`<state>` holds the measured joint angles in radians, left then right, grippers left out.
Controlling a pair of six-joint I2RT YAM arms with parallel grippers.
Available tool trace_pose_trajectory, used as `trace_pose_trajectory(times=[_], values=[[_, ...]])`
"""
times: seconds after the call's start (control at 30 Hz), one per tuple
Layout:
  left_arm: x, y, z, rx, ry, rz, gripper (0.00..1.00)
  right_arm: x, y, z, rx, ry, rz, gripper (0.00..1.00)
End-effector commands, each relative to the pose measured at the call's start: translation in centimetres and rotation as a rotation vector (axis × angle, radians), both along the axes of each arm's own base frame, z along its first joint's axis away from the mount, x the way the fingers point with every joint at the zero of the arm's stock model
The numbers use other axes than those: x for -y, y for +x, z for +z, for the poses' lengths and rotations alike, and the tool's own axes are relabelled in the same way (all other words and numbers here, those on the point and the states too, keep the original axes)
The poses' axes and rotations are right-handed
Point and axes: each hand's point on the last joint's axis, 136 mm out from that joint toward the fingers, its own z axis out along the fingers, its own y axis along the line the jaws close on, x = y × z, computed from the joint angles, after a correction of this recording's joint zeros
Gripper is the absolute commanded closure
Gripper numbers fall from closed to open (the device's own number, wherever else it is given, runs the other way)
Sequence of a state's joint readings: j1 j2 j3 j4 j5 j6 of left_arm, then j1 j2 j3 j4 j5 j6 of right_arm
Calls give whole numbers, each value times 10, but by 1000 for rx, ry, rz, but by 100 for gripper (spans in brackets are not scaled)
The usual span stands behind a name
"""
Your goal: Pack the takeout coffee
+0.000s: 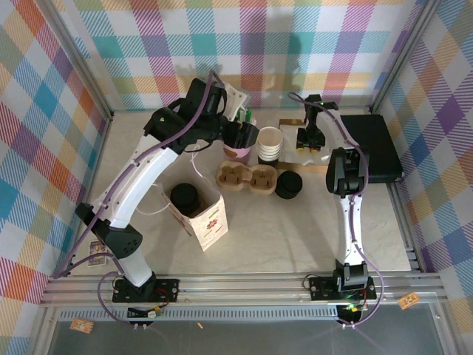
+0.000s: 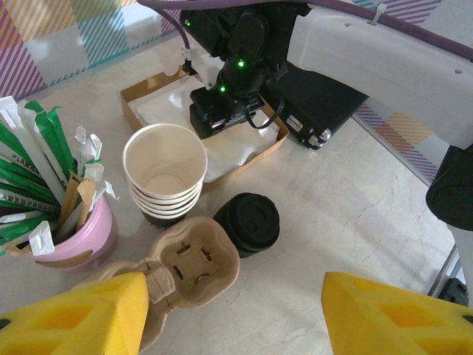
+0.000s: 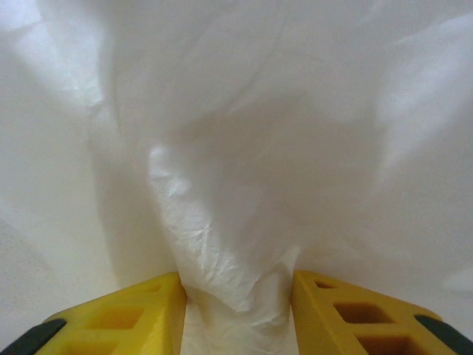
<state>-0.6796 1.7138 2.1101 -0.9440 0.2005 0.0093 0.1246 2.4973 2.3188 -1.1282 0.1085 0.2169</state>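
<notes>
Down inside the paper bag (image 1: 211, 225), near its left wall, the takeout coffee (image 1: 185, 196) stands upright with its black lid facing up through the open mouth, so the drink itself looks packed already. What remains seems to be the extras, and everything turns on where each claw sits from that bag.

Well to the bag's right and farther from the arm bases, the right claw (image 3: 238, 296) is down in the napkin tray (image 2: 133, 100), its fingers drawn in on a bunched fold of napkin (image 3: 236, 185) that fills the gap between them. Judged from this, its next carry would run leftward and back toward the bases, across the cup carrier (image 1: 247, 177) that lies between tray and bag, then drop through the bag's upward-facing mouth.

Beyond the bag's far side, the left claw (image 2: 235, 303) hangs above the tabletop (image 1: 295, 229) with its fingers spread wide and nothing between them. It is the nearer of the two to the bag, and could steady the bag's rim if needed.
</notes>
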Motion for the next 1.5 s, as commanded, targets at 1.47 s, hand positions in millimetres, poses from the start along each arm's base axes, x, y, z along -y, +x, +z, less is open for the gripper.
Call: trace_pose_trajectory(times=[1.47], values=[[-17,-36,11,29,-12,-44,37,-6,-6,74,107,-11,6,80]])
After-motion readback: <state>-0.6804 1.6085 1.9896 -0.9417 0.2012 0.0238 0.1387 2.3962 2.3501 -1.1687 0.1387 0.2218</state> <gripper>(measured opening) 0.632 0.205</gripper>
